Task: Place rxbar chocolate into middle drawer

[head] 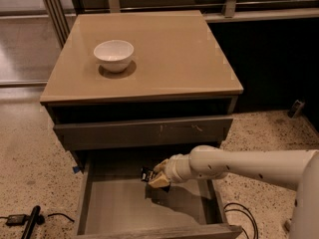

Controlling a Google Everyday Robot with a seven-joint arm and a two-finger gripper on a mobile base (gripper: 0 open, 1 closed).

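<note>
Gripper [155, 179] low centre. Tan cabinet top [164, 54] above it, speckled stone floor [30, 158] either side, dark wall panel [269, 59] up right.

Indoor test area in an office or lab building, not a home. Evidence: speckled terrazzo floor [30, 153], metal-framed glass partition [25, 34], loose black cable [245, 209] on the floor, a lone drawer cabinet [164, 49]. The robot's gripper [157, 177] is over the open middle drawer [119, 203].
</note>
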